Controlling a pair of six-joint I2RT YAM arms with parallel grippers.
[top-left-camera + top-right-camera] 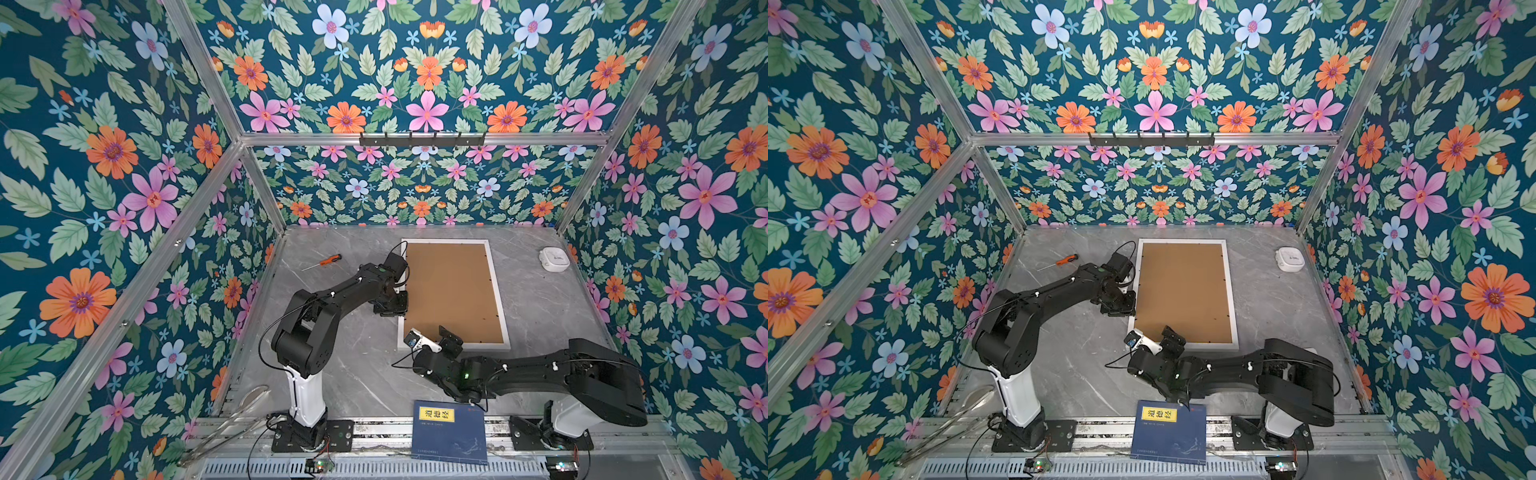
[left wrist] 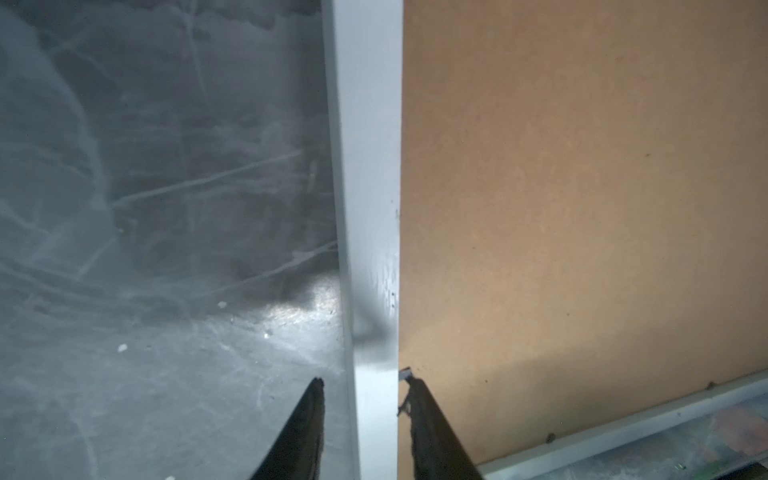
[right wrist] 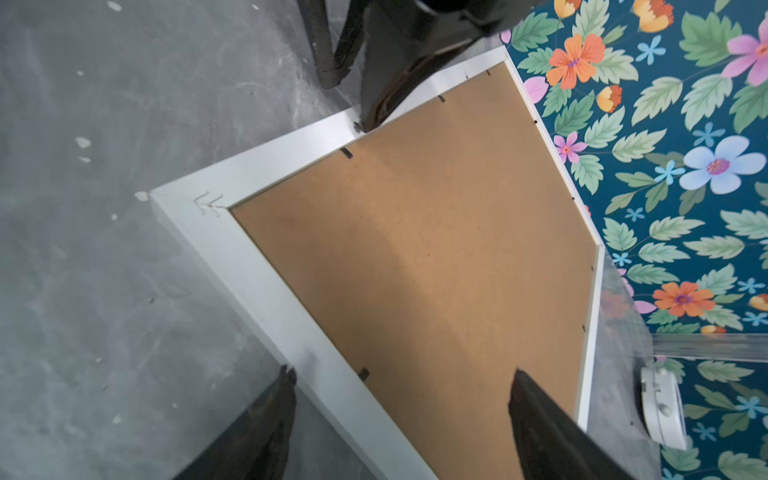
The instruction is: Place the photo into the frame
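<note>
The white frame (image 1: 497, 291) (image 1: 1232, 291) lies face down at the back middle of the grey table, with a brown backing board (image 1: 451, 291) (image 3: 415, 270) filling it. The photo is hidden in every view. My left gripper (image 1: 402, 307) (image 2: 366, 380) is open and straddles the frame's left rail (image 2: 365, 166). One finger stands over the table, clear of the rail, and the other at the rail's inner edge by a metal tab. My right gripper (image 1: 444, 343) (image 3: 402, 372) is open wide across the near rail close to the near left corner, holding nothing.
An orange-handled screwdriver (image 1: 328, 261) lies left of the frame. A white round device (image 1: 554, 258) sits at the back right. A dark blue book (image 1: 451, 432) with a yellow label overhangs the front edge. Bent metal rods (image 1: 232, 415) lie at the front left.
</note>
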